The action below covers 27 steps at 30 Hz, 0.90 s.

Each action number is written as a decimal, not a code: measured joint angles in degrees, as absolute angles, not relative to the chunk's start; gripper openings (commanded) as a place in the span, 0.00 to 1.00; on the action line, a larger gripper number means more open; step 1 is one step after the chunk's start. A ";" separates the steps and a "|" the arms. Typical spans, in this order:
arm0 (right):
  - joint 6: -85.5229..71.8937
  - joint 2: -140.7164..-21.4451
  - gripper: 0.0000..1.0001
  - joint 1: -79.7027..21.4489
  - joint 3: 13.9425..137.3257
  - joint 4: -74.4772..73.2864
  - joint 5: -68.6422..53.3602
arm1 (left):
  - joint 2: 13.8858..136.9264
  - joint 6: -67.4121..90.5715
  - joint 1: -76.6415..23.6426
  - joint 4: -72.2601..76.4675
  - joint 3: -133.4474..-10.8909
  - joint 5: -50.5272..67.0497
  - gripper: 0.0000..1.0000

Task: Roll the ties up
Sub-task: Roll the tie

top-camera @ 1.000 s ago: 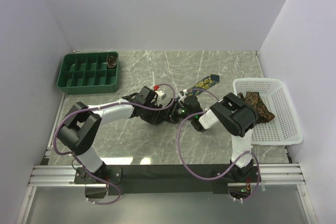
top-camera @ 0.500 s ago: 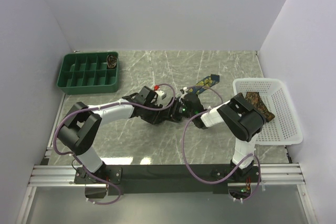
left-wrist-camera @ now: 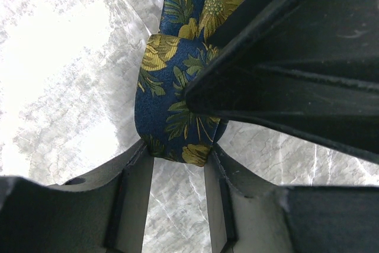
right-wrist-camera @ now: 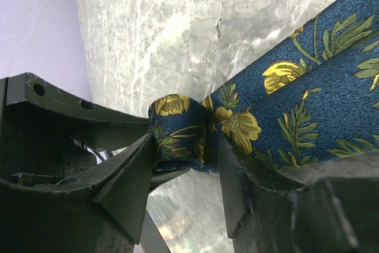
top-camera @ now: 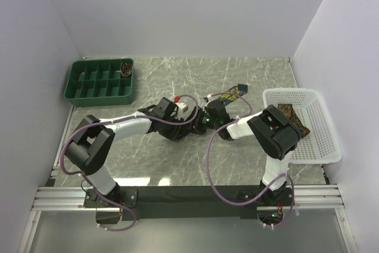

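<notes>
Mid-table, left jaws pinching navy tie [right-wrist-camera: 176,124] roll, right jaws closing around it, basket [top-camera: 294,91] rim nearby.

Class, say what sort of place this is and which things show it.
Probably a robotics lab test cell: two arms on a rail, plain white walls boxing in a marble-look table, staged green tray and white basket.

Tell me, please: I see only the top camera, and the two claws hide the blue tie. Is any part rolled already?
Observer: Yes. The right wrist camera shows a small roll of the blue tie between the still-open fingers of the right claw.
Operator: And the left claw?
Observer: Its own camera shows its fingers closed on the same roll's lower end.
Operator: The remainder?
Observer: It runs unrolled away from the roll, over the marble table.
</notes>
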<state>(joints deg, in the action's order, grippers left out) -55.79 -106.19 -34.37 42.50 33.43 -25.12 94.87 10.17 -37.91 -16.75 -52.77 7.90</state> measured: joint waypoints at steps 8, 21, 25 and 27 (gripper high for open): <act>-55.90 -106.19 0.20 -34.22 43.05 33.12 -25.76 | 95.42 10.15 -38.20 -16.75 -53.34 7.68 0.43; -61.98 -109.91 0.00 -32.40 35.57 47.92 -26.83 | 94.41 14.02 -38.61 -16.43 -52.84 5.72 0.82; -62.08 -110.24 0.00 -32.36 35.29 48.95 -26.87 | 90.17 20.91 -38.44 -15.44 -50.87 3.84 0.97; -62.11 -110.41 0.00 -32.32 35.24 49.28 -26.87 | 86.98 25.65 -38.22 -14.02 -49.41 2.79 0.98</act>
